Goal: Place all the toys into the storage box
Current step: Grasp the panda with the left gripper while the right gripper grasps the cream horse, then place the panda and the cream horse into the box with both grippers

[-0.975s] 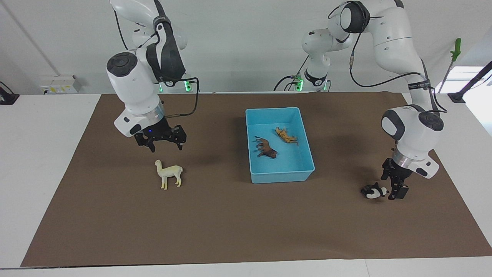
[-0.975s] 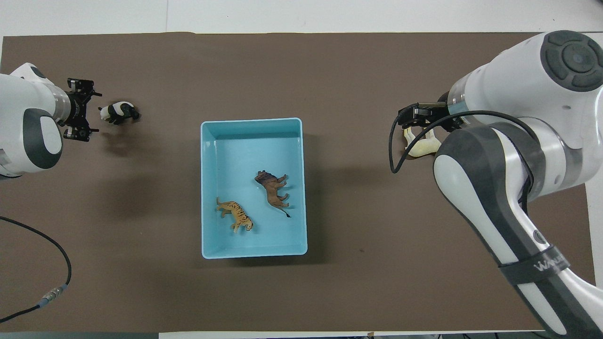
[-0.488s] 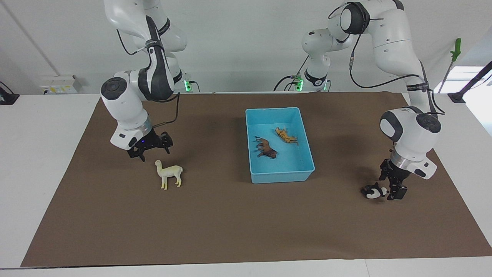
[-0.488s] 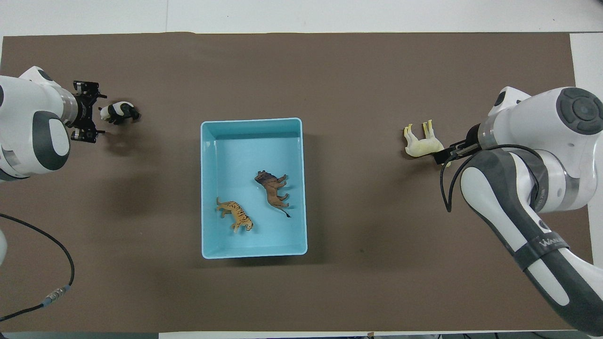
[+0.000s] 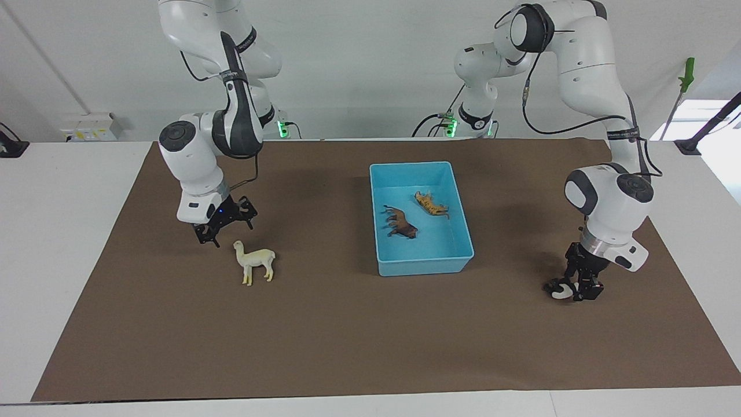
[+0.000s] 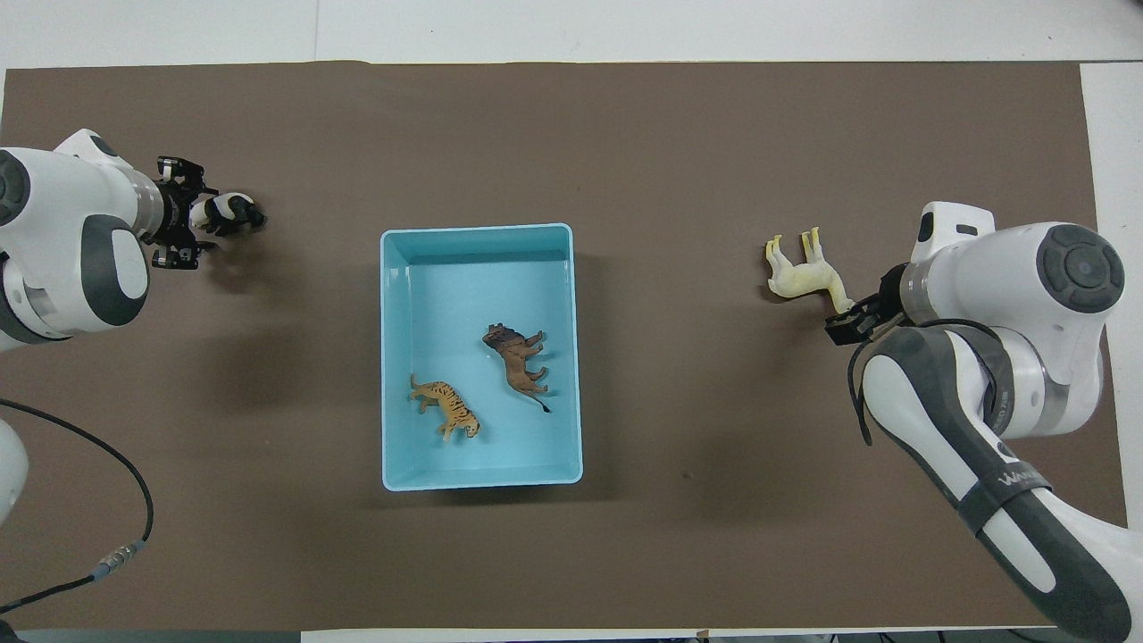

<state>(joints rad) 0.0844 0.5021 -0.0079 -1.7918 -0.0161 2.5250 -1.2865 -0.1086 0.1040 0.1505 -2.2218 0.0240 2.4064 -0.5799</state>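
The light blue storage box sits mid-mat and holds the orange tiger and the brown lion, both lying down. The box, tiger and lion also show in the overhead view. The cream alpaca lies on its side on the mat toward the right arm's end. My right gripper is open and empty, low over the mat just beside the alpaca. The panda lies toward the left arm's end. My left gripper is open, down at the mat, its fingers on either side of the panda.
A brown mat covers most of the white table. A loose cable from the left arm hangs above the mat near the robots. The right arm's forearm hangs over its end of the mat.
My left gripper moved a little farther over the panda and now straddles it. My right gripper swung off the alpaca toward the robots and came down beside it.
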